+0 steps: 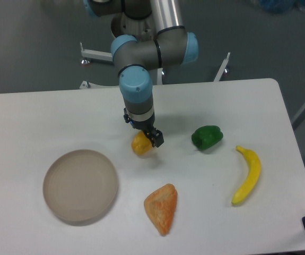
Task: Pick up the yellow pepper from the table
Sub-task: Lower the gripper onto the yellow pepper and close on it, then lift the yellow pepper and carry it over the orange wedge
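table (46, 114): white, rounded corners; dark grey floor behind, white frame legs seen past the far edge
arm (141, 58): grey/blue, upper part cut off by the top edge
dish (80, 184): round, greyish, shallow, nothing in it; front-left of table
banana (247, 175): right side
orange wedge (162, 207): front centre
green pepper (206, 137): right of the gripper, apart
yellow pepper (140, 144): mid-table, under the gripper, partly hidden by it; table contact cannot be told
gripper (148, 139): open above the yellow pepper; near finger hard to make out
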Controlling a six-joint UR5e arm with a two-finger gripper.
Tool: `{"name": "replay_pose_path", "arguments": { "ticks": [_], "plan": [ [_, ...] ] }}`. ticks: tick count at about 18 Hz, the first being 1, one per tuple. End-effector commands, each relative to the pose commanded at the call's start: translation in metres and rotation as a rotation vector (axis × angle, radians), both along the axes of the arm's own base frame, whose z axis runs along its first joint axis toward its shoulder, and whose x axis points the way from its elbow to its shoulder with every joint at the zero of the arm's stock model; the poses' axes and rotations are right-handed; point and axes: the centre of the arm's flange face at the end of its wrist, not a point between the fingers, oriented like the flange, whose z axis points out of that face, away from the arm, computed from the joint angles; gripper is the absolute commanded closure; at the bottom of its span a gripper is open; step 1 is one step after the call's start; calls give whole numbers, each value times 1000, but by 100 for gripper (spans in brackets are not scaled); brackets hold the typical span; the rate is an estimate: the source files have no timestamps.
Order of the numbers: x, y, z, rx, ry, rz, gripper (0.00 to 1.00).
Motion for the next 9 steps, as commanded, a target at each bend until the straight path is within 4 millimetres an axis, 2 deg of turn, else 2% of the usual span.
{"name": "replay_pose_path", "arguments": {
  "ticks": [3,4,9],
  "plan": [
    [0,1,2,3,0,-3,48],
    [-1,1,3,3,0,-5,54],
    [-4,4,9,15,7,-8,59]
  ]
}}
